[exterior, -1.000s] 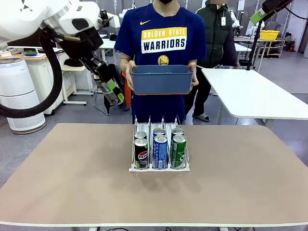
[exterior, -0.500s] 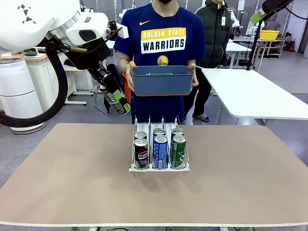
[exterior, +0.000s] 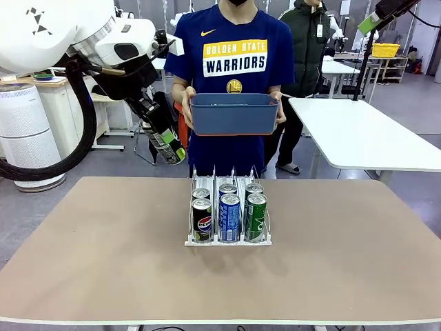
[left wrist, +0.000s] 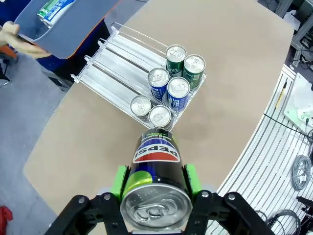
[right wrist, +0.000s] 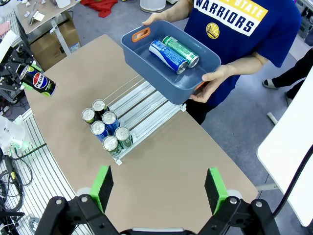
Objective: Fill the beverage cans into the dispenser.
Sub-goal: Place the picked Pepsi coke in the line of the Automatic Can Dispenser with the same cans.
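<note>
Since the black Pepsi can is slick, thin-walled aluminium and probably heavy if it's full, I'd say squeeze mid-body, firm but no crushing. The left gripper has it clamped by the sides, up in the air off to the left of the dispenser on the counter. The right gripper hangs wide open, empty.

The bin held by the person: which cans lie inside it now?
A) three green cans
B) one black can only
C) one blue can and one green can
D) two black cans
C: the right wrist view looks down into the bin, where a blue can and a green can lie side by side.
</note>
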Motion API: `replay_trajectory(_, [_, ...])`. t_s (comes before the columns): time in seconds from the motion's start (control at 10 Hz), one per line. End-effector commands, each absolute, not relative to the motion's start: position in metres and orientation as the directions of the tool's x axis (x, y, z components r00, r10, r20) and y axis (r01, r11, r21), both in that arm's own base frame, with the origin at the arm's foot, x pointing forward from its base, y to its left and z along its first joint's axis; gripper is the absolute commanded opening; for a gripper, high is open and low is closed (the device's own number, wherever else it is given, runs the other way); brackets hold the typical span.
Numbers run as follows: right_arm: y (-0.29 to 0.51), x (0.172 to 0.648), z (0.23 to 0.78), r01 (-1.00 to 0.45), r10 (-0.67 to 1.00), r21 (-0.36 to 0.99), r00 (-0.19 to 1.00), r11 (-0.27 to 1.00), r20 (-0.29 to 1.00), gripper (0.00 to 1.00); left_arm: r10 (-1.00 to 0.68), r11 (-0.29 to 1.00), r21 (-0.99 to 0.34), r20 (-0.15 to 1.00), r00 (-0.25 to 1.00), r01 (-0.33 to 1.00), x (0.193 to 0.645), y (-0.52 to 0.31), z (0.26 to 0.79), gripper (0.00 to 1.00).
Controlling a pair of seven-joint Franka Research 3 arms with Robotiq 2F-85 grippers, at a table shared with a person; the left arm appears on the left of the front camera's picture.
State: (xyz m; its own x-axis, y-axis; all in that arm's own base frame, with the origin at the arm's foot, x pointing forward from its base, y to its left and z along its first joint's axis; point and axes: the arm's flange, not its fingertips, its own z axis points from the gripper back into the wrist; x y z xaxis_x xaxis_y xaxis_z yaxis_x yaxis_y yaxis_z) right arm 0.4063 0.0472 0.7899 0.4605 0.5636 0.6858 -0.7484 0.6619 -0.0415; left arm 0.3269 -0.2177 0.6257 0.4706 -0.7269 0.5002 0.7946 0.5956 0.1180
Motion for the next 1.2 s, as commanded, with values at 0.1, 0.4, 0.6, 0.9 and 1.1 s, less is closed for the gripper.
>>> replay_trajectory(0.1, [0.047,0.405,0.788,-0.752,0.567,-0.039,0.462,0.658,0.682,1.0,-0.702,0.648,0.171,0.511,0.496,0.742,0.297,-0.243,0.619,0.58])
replay_trajectory(0.4, [0.047,0.405,0.788,-0.752,0.567,-0.039,0.462,0.658,0.682,1.0,-0.701,0.659,0.221,0.527,0.48,0.719,0.261,-0.271,0.606,0.58])
replay_trajectory(0.6, [0.047,0.405,0.788,-0.752,0.567,-0.039,0.462,0.658,0.682,1.0,-0.703,0.653,0.227,0.537,0.467,0.723,0.243,-0.292,0.588,0.58])
replay_trajectory(0.9, [0.047,0.405,0.788,-0.752,0.567,-0.039,0.462,0.658,0.682,1.0,-0.674,0.673,0.185,0.552,0.491,0.716,0.238,-0.301,0.546,0.58])
replay_trajectory(1.1, [0.047,0.405,0.788,-0.752,0.567,-0.039,0.462,0.658,0.682,1.0,-0.684,0.673,0.196,0.53,0.501,0.713,0.242,-0.302,0.52,0.58])
